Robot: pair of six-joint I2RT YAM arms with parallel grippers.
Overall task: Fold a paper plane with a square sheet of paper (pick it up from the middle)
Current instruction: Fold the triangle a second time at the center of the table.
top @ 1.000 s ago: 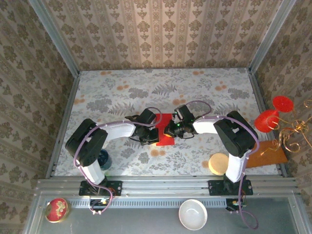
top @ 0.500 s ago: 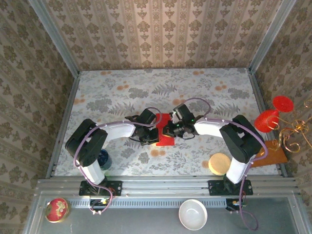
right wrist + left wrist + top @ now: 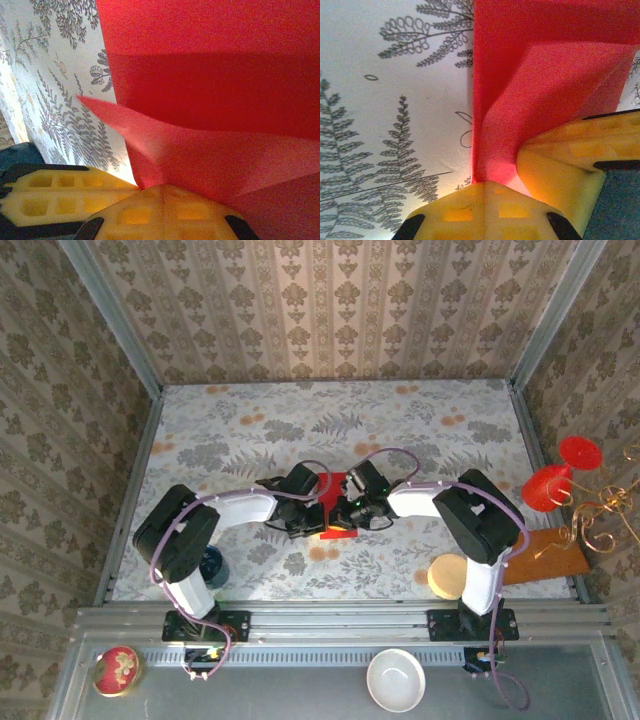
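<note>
The square sheet of paper [image 3: 338, 531] is bright red and lies partly folded at the table's middle, mostly hidden under both wrists. My left gripper [image 3: 318, 516] is shut, and in the left wrist view the paper [image 3: 540, 75] rises in a ridge into its closed tips [image 3: 490, 184]. My right gripper [image 3: 346, 512] faces it, almost touching. In the right wrist view a raised flap of the paper [image 3: 210, 75] runs into its shut tips [image 3: 162, 187]. Each wrist view shows the other gripper's yellow fingers [image 3: 560, 170] [image 3: 60, 200] right beside its own.
Red glasses [image 3: 560, 475], a gold wire piece [image 3: 600, 515] and a wooden board [image 3: 545, 555] sit at the right edge. A round wooden disc [image 3: 450, 575] lies near the right base, a dark cup [image 3: 212, 565] by the left. A white bowl [image 3: 397, 680] and a red tin [image 3: 116, 670] rest on the front rail.
My right gripper has moved left across the paper until it meets the left gripper. Less red paper shows between them. The left arm has stayed put.
</note>
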